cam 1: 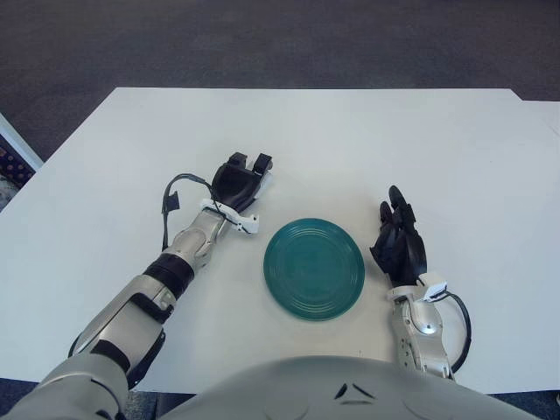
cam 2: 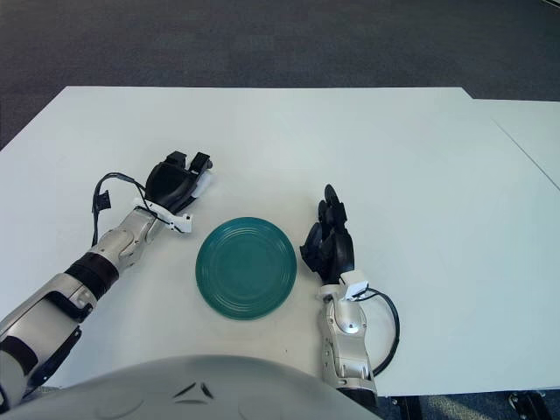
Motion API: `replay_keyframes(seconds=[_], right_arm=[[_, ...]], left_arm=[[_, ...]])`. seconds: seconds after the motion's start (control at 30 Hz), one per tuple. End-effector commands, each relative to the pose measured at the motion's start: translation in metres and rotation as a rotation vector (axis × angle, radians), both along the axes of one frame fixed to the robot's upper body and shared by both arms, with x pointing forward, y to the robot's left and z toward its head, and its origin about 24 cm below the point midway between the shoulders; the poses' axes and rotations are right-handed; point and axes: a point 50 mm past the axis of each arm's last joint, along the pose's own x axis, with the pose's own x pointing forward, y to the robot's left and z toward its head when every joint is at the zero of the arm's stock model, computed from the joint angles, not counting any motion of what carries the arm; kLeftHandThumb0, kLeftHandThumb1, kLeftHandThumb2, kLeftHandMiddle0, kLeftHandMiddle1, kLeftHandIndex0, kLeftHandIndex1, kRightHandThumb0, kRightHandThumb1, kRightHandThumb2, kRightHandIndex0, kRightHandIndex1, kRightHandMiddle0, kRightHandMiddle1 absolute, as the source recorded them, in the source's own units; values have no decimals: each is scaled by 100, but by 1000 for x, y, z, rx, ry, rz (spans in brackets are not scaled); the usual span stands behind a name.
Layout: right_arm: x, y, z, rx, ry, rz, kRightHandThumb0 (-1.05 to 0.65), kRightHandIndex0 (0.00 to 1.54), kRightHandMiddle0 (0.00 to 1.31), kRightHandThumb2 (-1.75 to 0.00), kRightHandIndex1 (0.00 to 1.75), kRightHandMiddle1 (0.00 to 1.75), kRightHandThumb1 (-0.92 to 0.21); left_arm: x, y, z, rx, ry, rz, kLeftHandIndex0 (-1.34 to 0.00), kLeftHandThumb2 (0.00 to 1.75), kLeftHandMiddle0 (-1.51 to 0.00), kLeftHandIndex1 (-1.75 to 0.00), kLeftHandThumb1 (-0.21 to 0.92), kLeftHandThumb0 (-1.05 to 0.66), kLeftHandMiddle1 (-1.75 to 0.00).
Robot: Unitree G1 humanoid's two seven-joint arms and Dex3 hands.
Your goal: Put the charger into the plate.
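The right robot hand (cam 1: 399,241) shows just to the right of the plate (cam 1: 314,268), its fingers loosely extended and holding nothing; it has no part in this step. The plate, a green ribbed dish, lies flat on the white table (cam 1: 455,157), to the right of and nearer than the left robot hand (cam 1: 238,181), and apart from it. That left robot hand is reached out ahead of the plate with its dark fingers curved down over the charger (cam 1: 262,185), a small white block of which only a sliver shows at the hand's right edge. Whether the fingers have actually closed on the block or only cover it cannot be told from either eye view, and the charger reads as lying on the table under the palm. The step in hand looks like securing the grasp, so the task is at an early stage. To do it well, the fingers should close squarely on opposite faces of the block rather than on a corner, since a smooth white casing will probably slip or twist if pinched off-centre. Once it is held, a clean lift clear of the table, then a short carry toward the robot and to the right, should bring it above the plate's middle; lowering before letting go should keep it from skidding off the shallow rim.
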Motion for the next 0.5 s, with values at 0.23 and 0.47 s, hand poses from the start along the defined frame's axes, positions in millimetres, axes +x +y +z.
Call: replay_keyframes(seconds=[0.23,0.47], right_arm=[[-7,-3,-13,5,78,-37,-93,0,0,-91,0,15,-92],[-6,-1,-13,-2,58,-54,-94,0,0,-89,0,17,-92]], left_arm=[[8,-6,25,-110,35,9,-47,145,-71,-175,20,0,-171],[4,-12,76,-189,-38,-12,-54,155,-75,-175,12,0,-174]])
